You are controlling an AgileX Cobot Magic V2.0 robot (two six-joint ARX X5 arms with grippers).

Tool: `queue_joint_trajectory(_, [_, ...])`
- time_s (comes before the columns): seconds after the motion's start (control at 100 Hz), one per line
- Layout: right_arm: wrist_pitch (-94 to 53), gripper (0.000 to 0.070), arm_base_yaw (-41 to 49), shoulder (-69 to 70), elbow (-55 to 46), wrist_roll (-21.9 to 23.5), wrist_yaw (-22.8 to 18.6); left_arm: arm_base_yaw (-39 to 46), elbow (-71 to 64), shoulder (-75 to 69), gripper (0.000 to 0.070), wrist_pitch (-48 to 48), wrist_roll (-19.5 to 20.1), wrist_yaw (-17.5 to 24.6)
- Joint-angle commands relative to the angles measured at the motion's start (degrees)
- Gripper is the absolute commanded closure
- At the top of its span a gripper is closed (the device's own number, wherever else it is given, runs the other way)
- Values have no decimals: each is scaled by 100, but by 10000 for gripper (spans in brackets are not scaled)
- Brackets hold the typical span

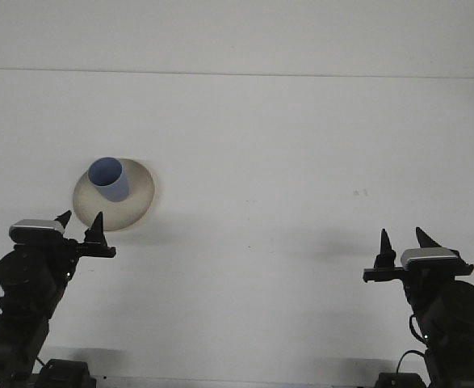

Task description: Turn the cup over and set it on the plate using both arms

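Both arm bases cut off at bottom edge; cup (109, 179) perhaps hides plate (136, 202) centre.

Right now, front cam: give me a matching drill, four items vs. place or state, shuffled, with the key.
Column 1:
1. blue cup
2. plate
3. left gripper
4. right gripper

Column 2:
A. low at the right edge of the table, open, holding nothing
B. standing on the plate, mouth up
C. beige, on the left half of the table
D. just in front of the plate, open, holding nothing

Pairs: 1-B, 2-C, 3-D, 4-A
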Motion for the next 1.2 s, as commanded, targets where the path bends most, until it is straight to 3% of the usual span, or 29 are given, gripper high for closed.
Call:
queue_joint_trajectory(0.0, [31,267,4,0,35,0,-2,-15,-85,-133,276,92,35,9])
queue_joint_trajectory(0.5, [33,276,4,0,35,-4,2,-15,-326,-317,285,37,24,9])
queue_joint_trajectory(0.58, [33,365,4,0,35,-4,2,-15,-326,-319,346,35,24,9])
queue_joint_trajectory(0.69, [33,603,2,0,35,-7,2,-15,-326,-317,532,37,26,9])
queue_joint_trajectory(0.75, [33,697,4,0,35,-7,2,-15,-326,-317,642,35,26,9])
queue_joint_trajectory(0.78, [35,699,4,0,35,-7,2,-15,-326,-317,700,35,26,9])
queue_joint_trajectory(1.19, [35,699,2,0,35,-7,2,-15,-326,-319,690,39,13,9])
